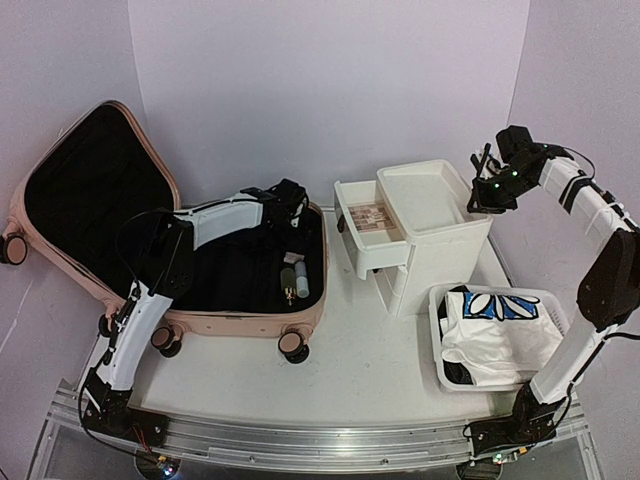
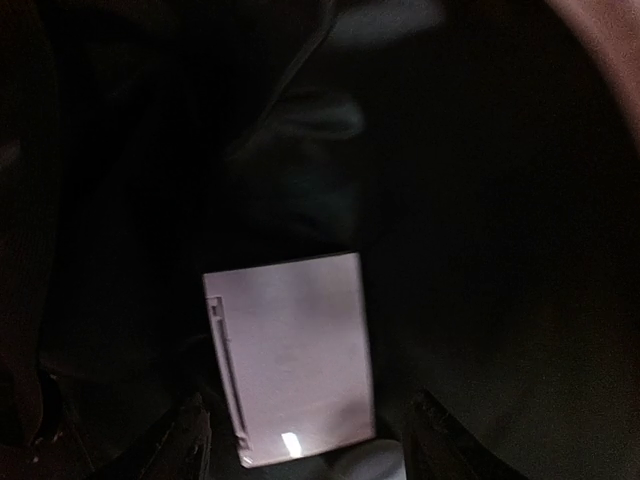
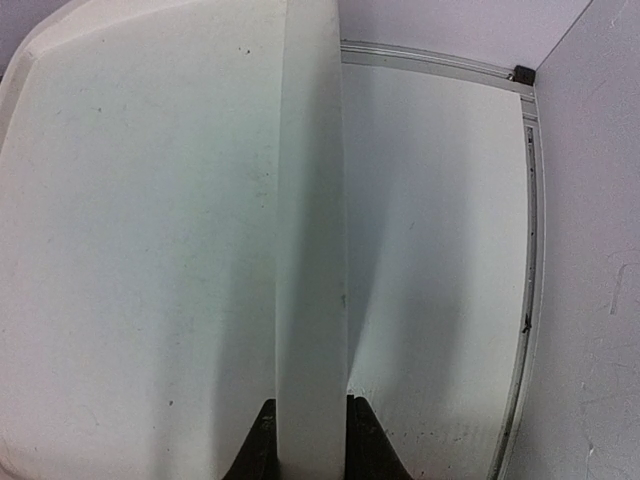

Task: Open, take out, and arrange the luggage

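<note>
Near edge: brushed aluminium rail (image 1: 320, 440) carrying both arm bases.
Surface: plain white tabletop (image 1: 370, 370).
Near right: white perforated plastic basket (image 1: 436, 330) holding white cloth with blue print (image 1: 495, 318).
Left: large pale-pink hard-shell luggage (image 1: 245, 322), lying open, black-lined lid raised toward the left wall.
Left gripper (image 2: 310, 435): inside the luggage, jaws spread either side of a flat pale rectangular card (image 2: 295, 350) on the lining.
Centre right: white plastic drawer unit (image 1: 430, 200), top drawer (image 1: 345, 200) pulled out.
Right gripper (image 3: 312, 440): pinching the unit's raised top rim.
Behind: plain lilac walls (image 1: 330, 80).
</note>
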`<action>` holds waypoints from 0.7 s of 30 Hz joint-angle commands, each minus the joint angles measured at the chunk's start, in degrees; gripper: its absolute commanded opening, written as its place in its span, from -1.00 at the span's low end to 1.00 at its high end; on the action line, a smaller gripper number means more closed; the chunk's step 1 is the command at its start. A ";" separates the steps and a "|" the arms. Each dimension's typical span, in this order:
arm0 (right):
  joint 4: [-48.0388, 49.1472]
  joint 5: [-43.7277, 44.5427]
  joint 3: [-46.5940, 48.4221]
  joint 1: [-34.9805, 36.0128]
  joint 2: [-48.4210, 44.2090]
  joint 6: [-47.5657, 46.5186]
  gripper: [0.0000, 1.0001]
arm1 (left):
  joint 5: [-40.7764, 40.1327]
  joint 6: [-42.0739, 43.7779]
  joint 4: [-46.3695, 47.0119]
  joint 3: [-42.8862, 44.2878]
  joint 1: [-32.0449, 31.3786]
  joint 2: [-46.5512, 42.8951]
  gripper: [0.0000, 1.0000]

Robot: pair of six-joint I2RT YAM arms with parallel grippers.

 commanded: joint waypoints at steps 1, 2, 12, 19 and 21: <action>-3.20 -10.61 1.89 1.34 -1.27 6.05 -1.00 | -4.59 3.20 -1.53 4.03 0.31 2.36 0.33; -3.16 -10.74 1.93 1.35 -1.17 6.16 -1.00 | -4.93 3.42 -1.58 4.36 0.31 2.82 0.34; -3.16 -10.60 1.77 1.63 -0.94 6.23 -1.00 | -8.15 5.83 -1.86 8.42 -1.01 6.94 0.37; -3.15 -10.40 1.60 1.63 -0.90 6.22 -1.00 | -11.30 7.75 -3.90 11.68 -1.43 9.86 0.36; -3.16 -10.48 1.77 1.68 -0.76 6.28 -1.00 | -11.95 8.13 -4.38 11.65 -1.45 9.78 0.30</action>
